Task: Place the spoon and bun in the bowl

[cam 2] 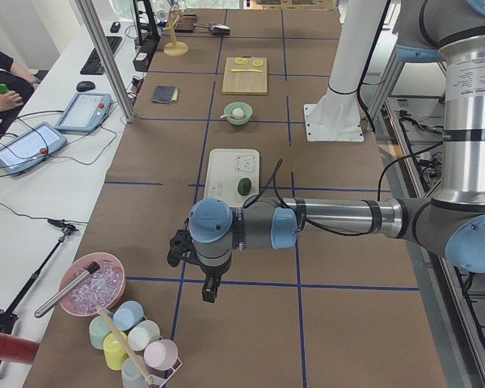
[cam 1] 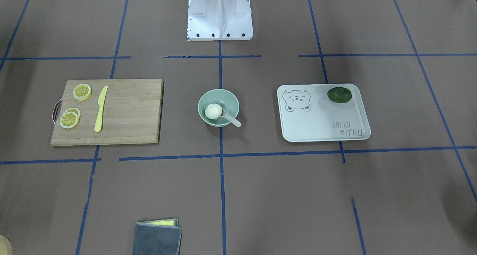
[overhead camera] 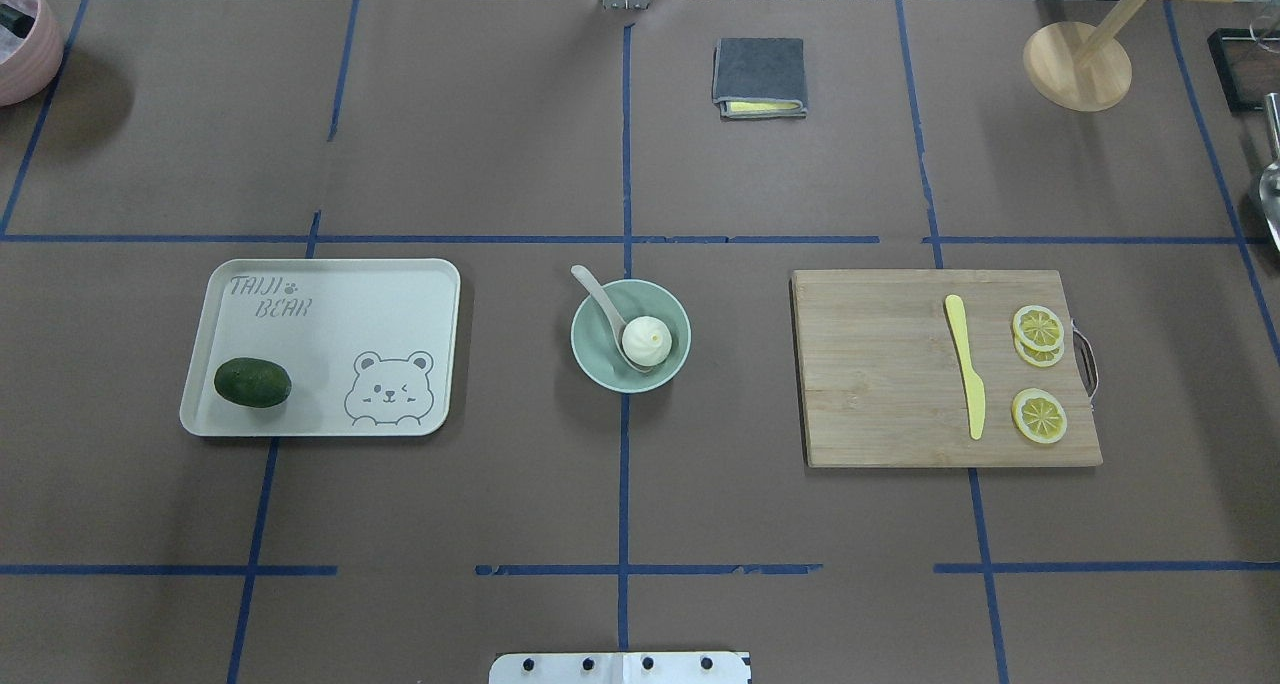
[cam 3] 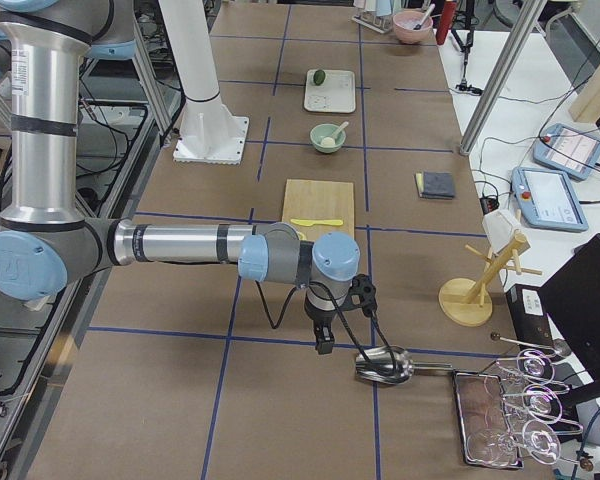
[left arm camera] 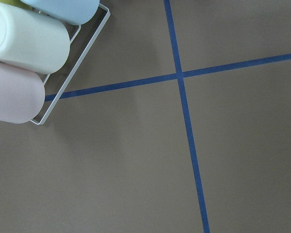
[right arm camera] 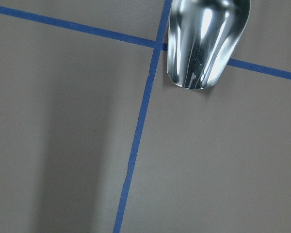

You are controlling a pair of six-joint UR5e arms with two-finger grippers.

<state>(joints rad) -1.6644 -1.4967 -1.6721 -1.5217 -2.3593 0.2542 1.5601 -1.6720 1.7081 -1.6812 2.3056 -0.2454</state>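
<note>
The pale mint-green bowl (cam 1: 230,98) stands at the table's middle, also in the overhead view (overhead camera: 672,313). The white pleated bun (cam 1: 213,111) lies inside it (overhead camera: 646,342). The off-white spoon (cam 1: 232,120) rests with its scoop in the bowl beside the bun and its handle over the rim (overhead camera: 597,294). Both arms are far from the bowl. The left gripper (cam 2: 209,289) hangs over bare table near the cup rack. The right gripper (cam 3: 325,340) hangs near a metal scoop. I cannot tell whether either is open or shut.
A pale tray (overhead camera: 330,294) holds a dark green fruit (overhead camera: 252,382). A wooden board (overhead camera: 880,384) carries a yellow knife (overhead camera: 966,364) and lemon slices (overhead camera: 1038,326). A folded grey cloth (overhead camera: 759,74) lies at the far side. Cups (left arm camera: 24,43) and a metal scoop (right arm camera: 206,39) lie below the wrists.
</note>
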